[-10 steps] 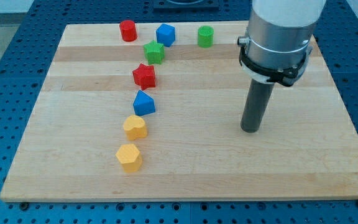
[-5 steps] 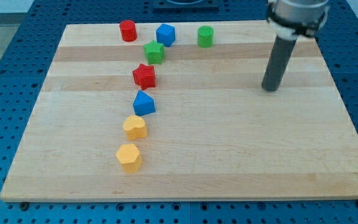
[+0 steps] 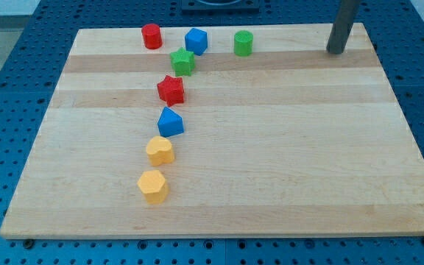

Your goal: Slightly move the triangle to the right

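Observation:
The blue triangle (image 3: pixel 170 121) lies left of the board's middle, below the red star (image 3: pixel 171 90) and above the yellow heart (image 3: pixel 160 150). My tip (image 3: pixel 336 51) stands at the board's top right corner, far right of the triangle and well apart from every block. The nearest block to it is the green cylinder (image 3: pixel 243 43), to its left.
A red cylinder (image 3: pixel 151 35), a blue pentagon-like block (image 3: pixel 196 40) and a green star (image 3: pixel 182 61) sit near the top edge. A yellow hexagon (image 3: pixel 153 185) lies near the bottom left. The wooden board (image 3: pixel 285 162) rests on a blue perforated table.
The rod has moved from the board's right middle up toward the top right corner. No block has moved.

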Robot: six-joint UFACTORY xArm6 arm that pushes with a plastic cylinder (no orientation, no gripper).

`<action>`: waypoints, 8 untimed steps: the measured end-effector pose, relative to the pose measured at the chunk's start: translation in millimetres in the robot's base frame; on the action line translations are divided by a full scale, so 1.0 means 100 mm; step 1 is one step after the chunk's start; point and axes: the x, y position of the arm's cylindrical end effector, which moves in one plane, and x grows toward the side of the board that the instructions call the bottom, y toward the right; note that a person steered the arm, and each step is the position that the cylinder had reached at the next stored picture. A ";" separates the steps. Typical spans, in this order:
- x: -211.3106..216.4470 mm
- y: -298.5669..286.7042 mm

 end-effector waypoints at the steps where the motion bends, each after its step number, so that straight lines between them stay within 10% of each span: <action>1: -0.51 -0.38; 3: 0.62 -0.14; 5: 1.66 -1.59; 8: 1.75 -2.35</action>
